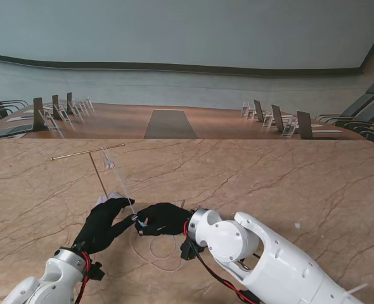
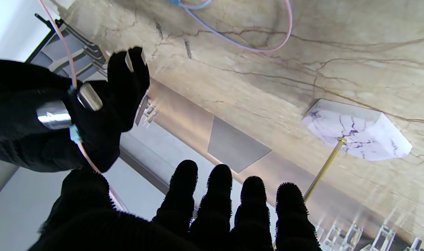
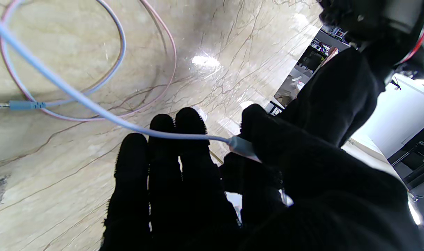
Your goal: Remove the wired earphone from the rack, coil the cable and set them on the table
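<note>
Right hand (image 1: 161,219), black knit glove, pinching cable (image 1: 154,252) at the small pale-blue junction piece, thumb against fingertips. Left hand (image 1: 103,223) at its 9 o'clock, fingers spread and straight, thumb close to the same pinch point; contact with the cable not clear, so grasp uncertain.

Step in hand, by judgement: coiling. Earphone partly off rack (image 1: 89,152): a thin strand runs taut from the pinch toward 11 o'clock up to the brass crossbar, earbuds apparently hanging there. Loose pink-and-blue loop with plug lies on table (image 1: 288,183) at 6 o'clock of the hands.

Next likely: lift upper end free of bar, wind slack.

Cable thin, limp, glossy. Rack slim brass rod on white veined marble-look base. Table polished, beige, veined.
</note>
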Controlling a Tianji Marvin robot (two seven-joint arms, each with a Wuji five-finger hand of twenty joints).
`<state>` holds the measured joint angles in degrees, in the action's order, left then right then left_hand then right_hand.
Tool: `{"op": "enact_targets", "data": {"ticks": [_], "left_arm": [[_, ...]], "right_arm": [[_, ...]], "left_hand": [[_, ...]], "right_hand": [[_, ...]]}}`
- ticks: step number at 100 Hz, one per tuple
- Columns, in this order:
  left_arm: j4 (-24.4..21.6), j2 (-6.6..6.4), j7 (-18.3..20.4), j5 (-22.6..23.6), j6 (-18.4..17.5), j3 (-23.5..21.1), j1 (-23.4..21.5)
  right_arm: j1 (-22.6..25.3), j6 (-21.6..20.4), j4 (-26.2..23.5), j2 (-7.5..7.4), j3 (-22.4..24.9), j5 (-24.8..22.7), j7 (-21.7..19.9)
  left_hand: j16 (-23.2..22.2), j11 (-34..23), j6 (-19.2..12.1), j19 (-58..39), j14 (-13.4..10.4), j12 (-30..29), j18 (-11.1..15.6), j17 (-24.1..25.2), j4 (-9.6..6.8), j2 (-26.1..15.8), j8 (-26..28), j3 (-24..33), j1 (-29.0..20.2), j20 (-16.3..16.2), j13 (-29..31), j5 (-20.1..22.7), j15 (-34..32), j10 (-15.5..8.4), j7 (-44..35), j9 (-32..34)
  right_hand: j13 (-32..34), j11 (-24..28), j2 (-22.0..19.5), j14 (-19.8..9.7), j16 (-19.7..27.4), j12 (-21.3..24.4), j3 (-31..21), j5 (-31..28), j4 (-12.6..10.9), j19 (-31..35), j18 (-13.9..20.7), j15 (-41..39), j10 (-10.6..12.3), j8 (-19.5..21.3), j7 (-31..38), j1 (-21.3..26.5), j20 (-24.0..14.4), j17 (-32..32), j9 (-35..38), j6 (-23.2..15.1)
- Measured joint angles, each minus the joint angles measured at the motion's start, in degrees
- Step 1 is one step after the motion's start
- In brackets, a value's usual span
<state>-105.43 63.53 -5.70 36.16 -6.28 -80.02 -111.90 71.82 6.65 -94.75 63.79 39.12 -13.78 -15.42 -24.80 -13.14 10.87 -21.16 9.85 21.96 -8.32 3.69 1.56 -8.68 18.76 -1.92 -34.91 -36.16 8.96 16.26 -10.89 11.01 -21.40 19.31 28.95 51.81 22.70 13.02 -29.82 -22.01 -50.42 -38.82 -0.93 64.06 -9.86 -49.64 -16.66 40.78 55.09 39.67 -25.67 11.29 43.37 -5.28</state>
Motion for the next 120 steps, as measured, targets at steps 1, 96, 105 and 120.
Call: {"op": "enact_targets", "data": {"ticks": [1, 96, 105, 120], "left_arm": [[0.0, 0.02, 0.0, -0.2, 0.0, 0.0, 0.1], [9.4, 1.72, -1.1, -16.1, -3.4, 3.4, 10.6], [9.5, 1.8, -0.6, -16.5, -3.9, 3.4, 11.0], [9.5, 2.05, -0.6, -17.5, -5.7, 2.7, 10.9]], "right_arm": [[0.1, 0.0, -0.1, -0.03, 0.0, 0.0, 0.0], [2.6, -1.6, -4.4, -1.79, 0.4, -0.4, -3.4], [2.6, -1.8, -4.5, -1.81, 0.4, -0.5, -3.4], [3.1, -1.9, -4.7, -1.82, 1.0, -1.2, -3.3]], "left_hand": [[0.1, 0.2, 0.0, 0.0, 0.2, -0.1, 0.0, 0.0, 0.0, 0.0, 0.0, 0.0, 0.1, 0.1, 0.0, 0.0, 0.2, 0.2, 0.2, 0.0], [5.7, 1.5, 2.8, -16.3, 5.4, -3.1, -0.5, -3.1, 0.06, 5.0, -2.2, 0.0, 7.0, 14.8, 1.9, 1.8, -5.6, 4.4, 2.1, 5.6], [5.7, 1.5, 2.8, -16.3, 5.4, -3.1, -0.5, -3.1, 0.06, 5.0, -2.2, 0.1, 7.8, 15.1, 2.1, 2.4, -5.6, 4.4, 2.1, 6.6], [5.7, 1.5, 2.8, -16.3, 5.4, -3.1, -0.5, -3.1, 0.06, 3.7, -2.2, 0.1, 9.3, 15.3, 2.5, 3.1, -5.9, 4.5, 2.1, 7.9]], "right_hand": [[0.0, 0.0, 0.0, 0.0, 0.0, 0.0, 0.0, 0.0, 0.0, 0.0, 0.0, 0.0, 0.0, 0.0, 0.0, 0.0, 0.0, 0.0, 0.0, 0.0], [0.6, 0.1, 0.0, 0.2, 0.0, 0.0, 0.0, -0.1, 0.0, 0.3, -0.2, -0.1, -0.1, 0.0, 0.0, 0.0, 0.0, 0.4, 0.9, 0.1], [1.1, 0.3, 0.0, 0.2, 0.0, 0.0, -0.1, -0.1, 0.0, 0.4, -0.2, -0.1, -0.1, 0.0, 0.0, 0.0, 0.0, 0.8, 1.2, 0.1], [1.1, 0.3, 0.6, 0.4, 0.0, 0.0, -0.7, -0.7, -1.1, 0.7, -0.7, -0.6, -0.1, 0.0, 0.0, 0.0, 0.0, 0.9, 1.5, 0.9]]}}
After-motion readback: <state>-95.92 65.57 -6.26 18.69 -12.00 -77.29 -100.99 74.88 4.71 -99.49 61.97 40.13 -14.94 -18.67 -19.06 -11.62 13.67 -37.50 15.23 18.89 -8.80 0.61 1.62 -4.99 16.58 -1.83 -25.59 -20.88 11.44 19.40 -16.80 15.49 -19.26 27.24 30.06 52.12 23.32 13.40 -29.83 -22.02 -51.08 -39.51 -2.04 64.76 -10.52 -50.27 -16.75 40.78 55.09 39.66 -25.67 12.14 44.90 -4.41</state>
